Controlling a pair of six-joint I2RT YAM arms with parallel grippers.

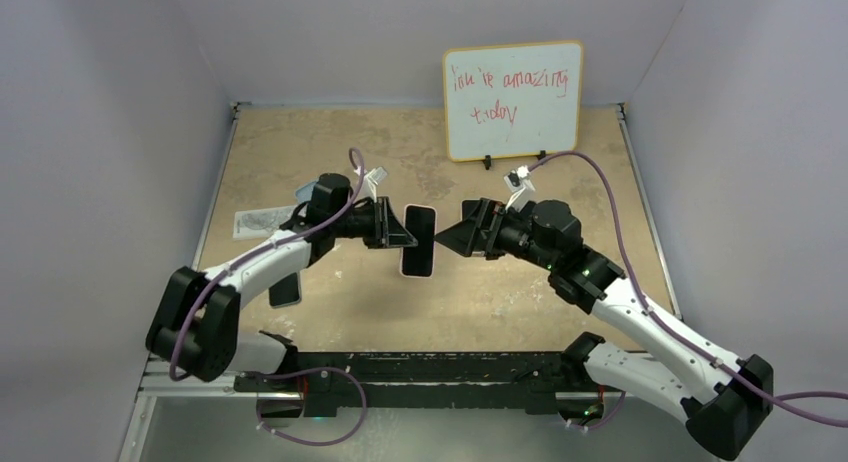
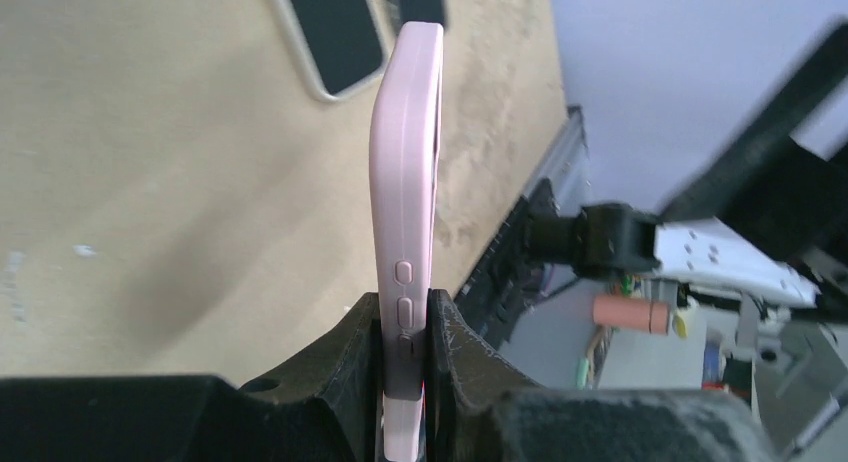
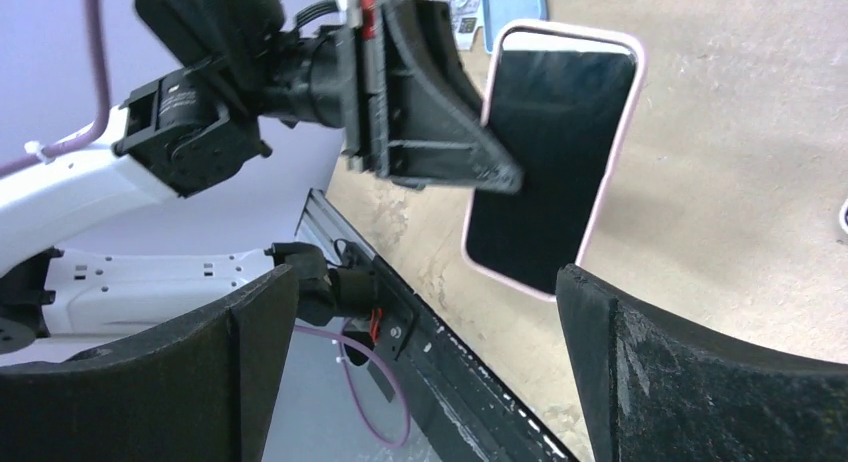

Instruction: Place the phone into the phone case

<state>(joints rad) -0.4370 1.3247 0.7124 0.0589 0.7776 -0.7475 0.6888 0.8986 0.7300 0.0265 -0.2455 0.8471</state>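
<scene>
Here, the left pincer (image 2: 405,320) is clamped on one long side of the pink phone case (image 2: 405,152), which the left wrist view shows edge-on, its side buttons just above the grip. The phone (image 3: 555,152) sits inside the case, its black screen framed by the pink rim, and the pair is held off the table (image 1: 500,302) between the two arms. The right pincer (image 3: 428,274) faces the screen with its jaws spread wide, holding nothing. A second phone (image 1: 285,288) lies flat under the left arm, and a whiteboard (image 1: 513,100) stands at the far edge.
</scene>
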